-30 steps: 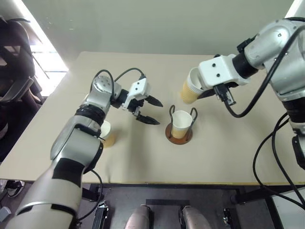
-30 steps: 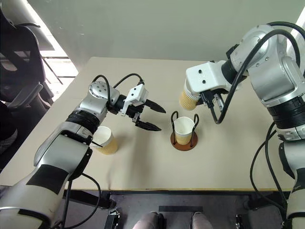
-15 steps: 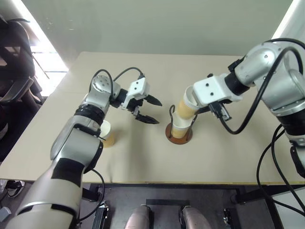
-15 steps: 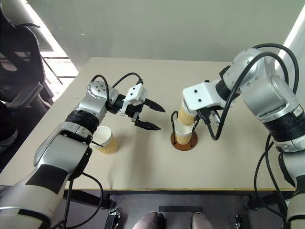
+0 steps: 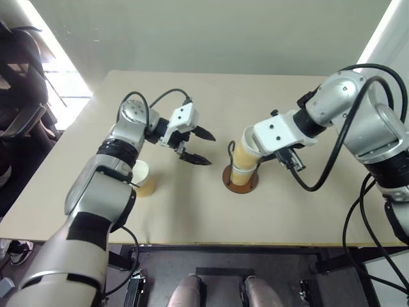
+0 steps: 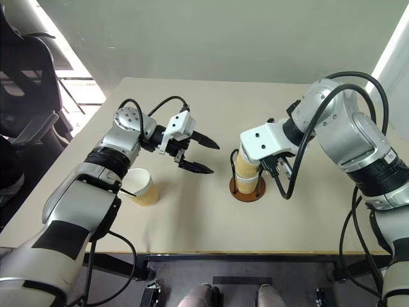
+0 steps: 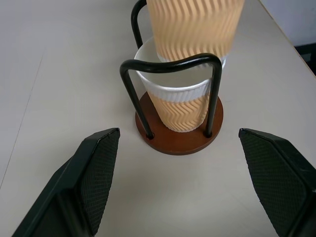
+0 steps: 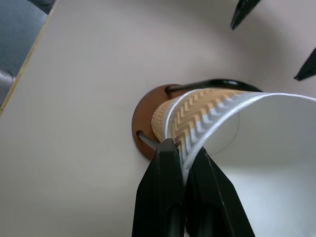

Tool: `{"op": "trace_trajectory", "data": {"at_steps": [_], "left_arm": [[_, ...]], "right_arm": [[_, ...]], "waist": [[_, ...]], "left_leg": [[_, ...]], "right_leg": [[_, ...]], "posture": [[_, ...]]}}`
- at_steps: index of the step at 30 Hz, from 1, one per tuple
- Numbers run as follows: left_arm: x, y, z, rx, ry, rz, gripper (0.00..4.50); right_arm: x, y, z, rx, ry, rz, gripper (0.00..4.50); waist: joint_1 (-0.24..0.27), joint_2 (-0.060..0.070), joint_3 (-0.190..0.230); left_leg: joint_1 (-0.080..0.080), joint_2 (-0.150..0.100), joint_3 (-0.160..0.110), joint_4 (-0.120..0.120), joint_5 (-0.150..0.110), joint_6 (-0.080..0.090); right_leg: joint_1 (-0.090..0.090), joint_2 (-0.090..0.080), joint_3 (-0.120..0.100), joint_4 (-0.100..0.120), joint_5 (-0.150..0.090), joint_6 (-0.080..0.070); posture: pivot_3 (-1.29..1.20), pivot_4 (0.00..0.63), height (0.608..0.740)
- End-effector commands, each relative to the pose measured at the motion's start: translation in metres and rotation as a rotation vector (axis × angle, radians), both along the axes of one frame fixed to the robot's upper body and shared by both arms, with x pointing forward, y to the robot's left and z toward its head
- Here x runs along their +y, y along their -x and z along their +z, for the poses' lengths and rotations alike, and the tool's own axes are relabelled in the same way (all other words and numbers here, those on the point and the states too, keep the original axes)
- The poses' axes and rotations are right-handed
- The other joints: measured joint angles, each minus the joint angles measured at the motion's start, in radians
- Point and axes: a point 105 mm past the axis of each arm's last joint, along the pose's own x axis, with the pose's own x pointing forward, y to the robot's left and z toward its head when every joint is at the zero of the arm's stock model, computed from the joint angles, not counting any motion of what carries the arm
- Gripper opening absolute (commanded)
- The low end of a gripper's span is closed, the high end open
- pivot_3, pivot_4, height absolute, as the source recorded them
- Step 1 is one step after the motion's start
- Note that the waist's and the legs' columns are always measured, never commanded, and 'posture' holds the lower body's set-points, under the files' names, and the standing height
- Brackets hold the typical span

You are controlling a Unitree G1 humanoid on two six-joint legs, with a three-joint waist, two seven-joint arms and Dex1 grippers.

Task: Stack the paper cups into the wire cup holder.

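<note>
Second cup entering the cup seated in the holder

The right claw (image 8: 180, 163), pinched shut on the rim of the held paper cup (image 5: 245, 151), has its base inside the seated cup (image 7: 180, 101) in the wire cup holder (image 5: 240, 180) on the surface (image 5: 192, 211). Keep the cup upright, centred between the wire loops, and release only once nested. The left claw (image 5: 199, 147) hangs open beside the holder; the third cup (image 5: 144, 178) stands near the left arm.

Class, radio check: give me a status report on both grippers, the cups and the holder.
Right gripper shut on second cup, its bottom entering cup in wire cup holder. Left gripper open, empty, beside holder. Third cup upright by left arm. Nothing blocking.
</note>
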Motion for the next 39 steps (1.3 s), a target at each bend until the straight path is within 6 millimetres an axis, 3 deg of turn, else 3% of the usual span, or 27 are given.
{"op": "trace_trajectory", "data": {"at_steps": [1,18,22,27,30,34,39], "left_arm": [[-0.001,0.003,0.013,-0.027,0.005,-0.039,4.16],[0.003,0.003,0.012,-0.022,0.006,-0.026,4.16],[0.002,0.004,0.014,-0.022,0.011,-0.033,4.16],[0.0,0.005,0.017,-0.018,0.021,-0.041,4.16],[-0.002,0.006,0.02,-0.015,0.038,-0.044,4.16],[-0.003,0.007,0.023,-0.002,0.057,-0.046,4.16],[0.003,0.008,0.026,0.006,0.066,-0.034,4.16]], "right_arm": [[0.001,-0.002,0.005,-0.046,0.015,0.025,0.04],[-0.003,-0.017,0.001,-0.118,0.082,0.06,0.04],[-0.003,-0.017,0.0,-0.11,0.078,0.061,0.93],[0.004,-0.012,0.004,-0.06,0.007,0.043,2.57],[0.01,-0.01,0.013,-0.027,-0.069,0.014,2.57],[0.025,-0.005,0.045,0.074,-0.323,-0.065,2.57],[0.013,0.008,0.074,0.197,-0.562,-0.154,2.57]], "waist": [[0.0,0.0,0.0],[-0.001,0.0,0.0],[0.0,0.0,0.0],[-0.001,0.0,0.0],[-0.002,0.0,0.0],[-0.003,0.0,0.0],[0.004,0.0,0.0]], "left_leg": [[0.0,0.0,0.0,0.0,0.0,0.0],[0.0,0.0,0.0,0.001,0.0,0.0],[0.0,0.0,0.0,0.001,0.0,0.0],[0.0,0.0,0.0,0.001,0.0,0.0],[0.0,0.0,0.0,0.001,0.0,0.0],[0.0,0.0,0.0,0.001,0.0,0.0],[-0.001,0.0,0.0,-0.001,0.002,-0.003]], "right_leg": [[0.0,0.0,0.0,0.0,0.0,0.0],[0.0,0.0,0.0,0.001,0.0,0.0],[0.0,0.0,0.0,0.001,0.0,-0.001],[0.0,0.0,0.0,0.001,-0.001,-0.001],[0.0,0.001,0.0,0.001,-0.001,-0.002],[0.0,0.001,0.0,0.001,-0.003,-0.005],[-0.001,0.001,0.0,0.001,-0.006,-0.01]], "posture": [[0.0,0.15,0.74],[0.0,0.15,0.74],[0.0,0.15,0.74],[0.0,0.15,0.74],[0.0,0.15,0.74],[0.0,0.15,0.74],[0.0,0.15,0.74]]}}
